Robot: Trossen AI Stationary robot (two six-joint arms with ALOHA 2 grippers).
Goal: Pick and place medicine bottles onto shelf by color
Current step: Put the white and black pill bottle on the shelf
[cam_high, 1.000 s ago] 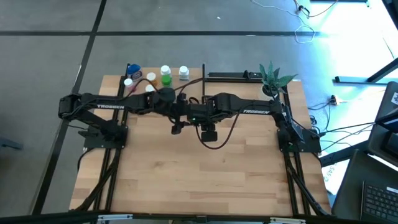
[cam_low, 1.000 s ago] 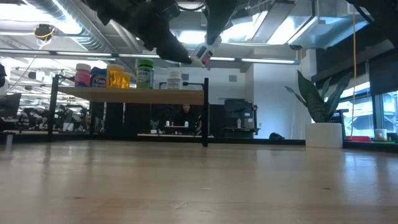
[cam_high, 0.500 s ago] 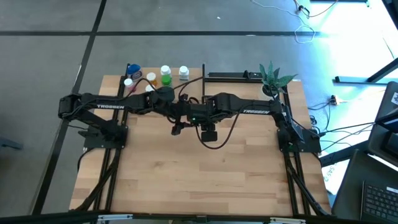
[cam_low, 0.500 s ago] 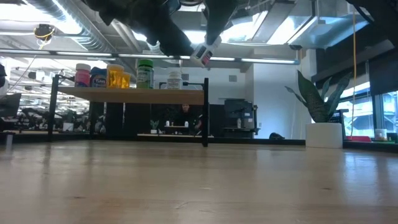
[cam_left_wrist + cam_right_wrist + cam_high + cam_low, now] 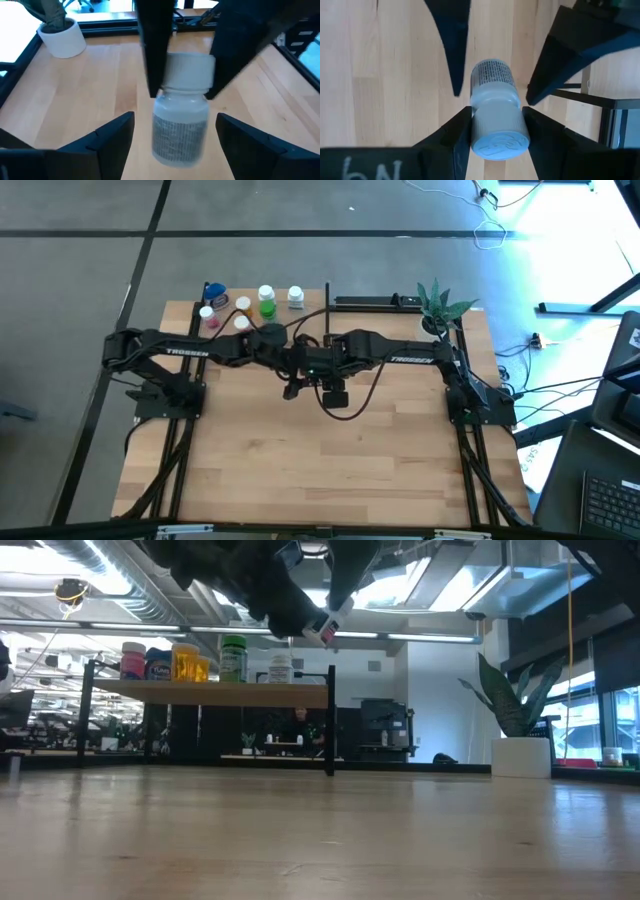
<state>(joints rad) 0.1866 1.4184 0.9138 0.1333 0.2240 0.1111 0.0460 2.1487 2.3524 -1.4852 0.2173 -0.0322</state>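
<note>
Right gripper (image 5: pixel 492 131) clamped on ribbed white cap of one smooth cylindrical white pill bottle (image 5: pixel 493 80), left gripper (image 5: pixel 175 131) fingers spread wide beside its printed body

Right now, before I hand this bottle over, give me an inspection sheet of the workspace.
Surface: wooden table, bare in front of the arms.
Job's things: seven bottles on the shelf; one white bottle held in the air.
Clutter: potted plant at the far right corner.
Claws: right claw shut on the white bottle's cap; left claw open, its fingers either side of the bottle's body, not touching.
Cables: one looped under the arms; more on the floor at right.
Surroundings: a person seated beyond the shelf.
</note>
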